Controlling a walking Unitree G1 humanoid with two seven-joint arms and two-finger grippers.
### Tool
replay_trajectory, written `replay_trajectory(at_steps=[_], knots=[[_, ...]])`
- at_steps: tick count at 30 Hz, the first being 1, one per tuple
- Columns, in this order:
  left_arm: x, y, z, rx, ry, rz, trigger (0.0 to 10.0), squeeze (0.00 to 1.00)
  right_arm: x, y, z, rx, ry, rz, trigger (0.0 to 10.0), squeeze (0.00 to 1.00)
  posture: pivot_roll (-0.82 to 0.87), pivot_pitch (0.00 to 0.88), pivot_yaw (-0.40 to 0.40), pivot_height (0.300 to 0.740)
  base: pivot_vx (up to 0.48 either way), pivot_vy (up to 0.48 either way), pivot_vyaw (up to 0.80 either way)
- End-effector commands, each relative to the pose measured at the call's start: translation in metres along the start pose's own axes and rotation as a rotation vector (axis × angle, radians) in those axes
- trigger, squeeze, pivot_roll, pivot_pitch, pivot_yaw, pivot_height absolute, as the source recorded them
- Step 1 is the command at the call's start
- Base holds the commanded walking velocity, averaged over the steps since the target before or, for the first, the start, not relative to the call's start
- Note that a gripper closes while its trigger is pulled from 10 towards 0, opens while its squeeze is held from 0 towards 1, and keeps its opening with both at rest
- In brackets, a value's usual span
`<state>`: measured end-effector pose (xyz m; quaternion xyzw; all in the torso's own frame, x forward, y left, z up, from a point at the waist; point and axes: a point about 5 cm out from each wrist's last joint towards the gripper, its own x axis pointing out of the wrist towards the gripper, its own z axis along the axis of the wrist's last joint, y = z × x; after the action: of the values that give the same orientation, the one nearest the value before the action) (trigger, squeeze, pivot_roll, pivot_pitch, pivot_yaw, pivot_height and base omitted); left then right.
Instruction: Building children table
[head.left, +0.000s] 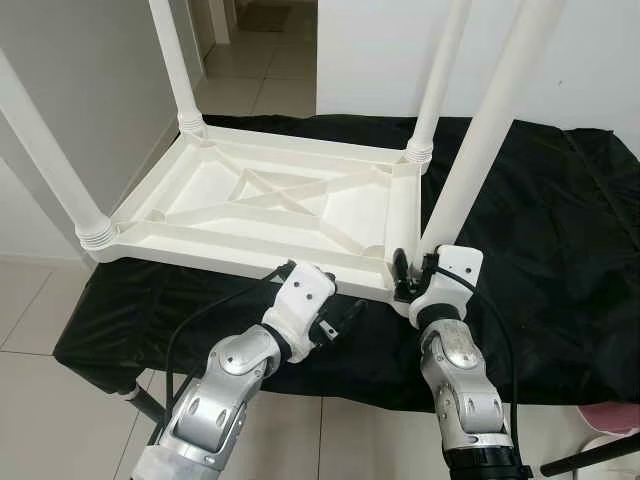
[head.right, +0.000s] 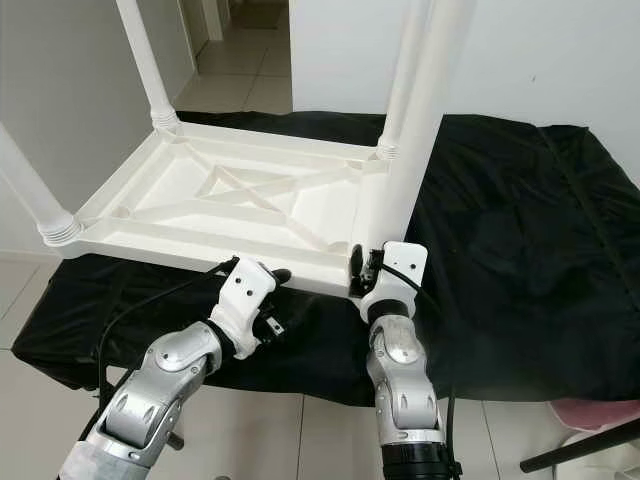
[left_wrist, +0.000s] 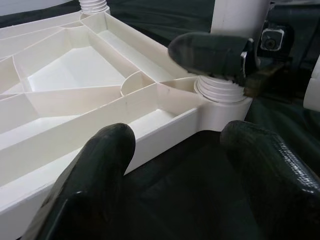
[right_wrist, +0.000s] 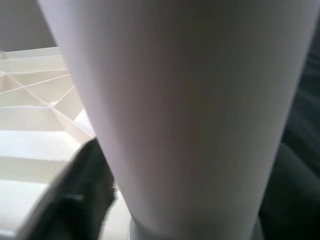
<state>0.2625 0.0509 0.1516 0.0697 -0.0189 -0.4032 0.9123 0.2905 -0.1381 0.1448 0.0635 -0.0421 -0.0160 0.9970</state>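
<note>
Upturned white children's table (head.left: 270, 200) lies on a black-draped counter (head.left: 560, 250); the right end effector (head.left: 412, 275) grips the near-corner leg (head.left: 480, 150), while the left end effector (left_wrist: 175, 150) hovers spread beside the rim.

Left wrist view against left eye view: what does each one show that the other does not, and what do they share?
The left wrist view alone shows the left gripper's fingertips apart, beside the tabletop's near edge. The left eye view alone shows all four legs, the black cloth's full spread and the tiled floor. Both show the upturned tabletop and the right gripper at the near-right leg.
</note>
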Motion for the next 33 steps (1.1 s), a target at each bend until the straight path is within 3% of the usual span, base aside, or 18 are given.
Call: replay_trajectory(at_steps=[1,7,8,21,31,33], knots=[[-0.001,0.0,-0.001,-0.001,0.012,0.027,10.0,0.0,0.001,-0.004,-0.003,0.007,0.01,0.025,10.0,1.0,-0.02,0.059,0.054,0.74,0.0,0.0,0.0],[0.0,-0.001,0.0,-0.005,0.006,0.026,10.0,0.0,0.004,-0.006,-0.003,-0.018,0.009,0.089,10.0,1.0,-0.02,0.054,0.053,0.74,0.0,0.0,0.0],[0.001,-0.001,0.001,-0.005,0.003,0.027,10.0,0.0,0.005,-0.008,-0.003,-0.023,0.005,0.11,10.0,0.0,-0.02,0.054,0.053,0.74,0.0,0.0,0.0],[0.003,0.0,0.003,-0.008,0.003,0.032,10.0,0.0,0.011,-0.013,0.001,-0.088,-0.027,0.292,10.0,0.0,-0.02,0.044,0.056,0.74,0.0,0.0,0.0],[0.004,-0.001,0.003,-0.01,0.002,0.027,10.0,0.0,0.016,-0.024,0.005,-0.143,-0.034,0.412,10.0,0.0,-0.03,0.045,0.058,0.74,0.0,0.0,0.0],[0.006,-0.001,0.003,-0.011,-0.001,0.025,10.0,0.0,0.019,-0.031,0.009,-0.188,-0.03,0.486,10.0,0.0,-0.04,0.049,0.061,0.74,0.0,0.0,0.0]])
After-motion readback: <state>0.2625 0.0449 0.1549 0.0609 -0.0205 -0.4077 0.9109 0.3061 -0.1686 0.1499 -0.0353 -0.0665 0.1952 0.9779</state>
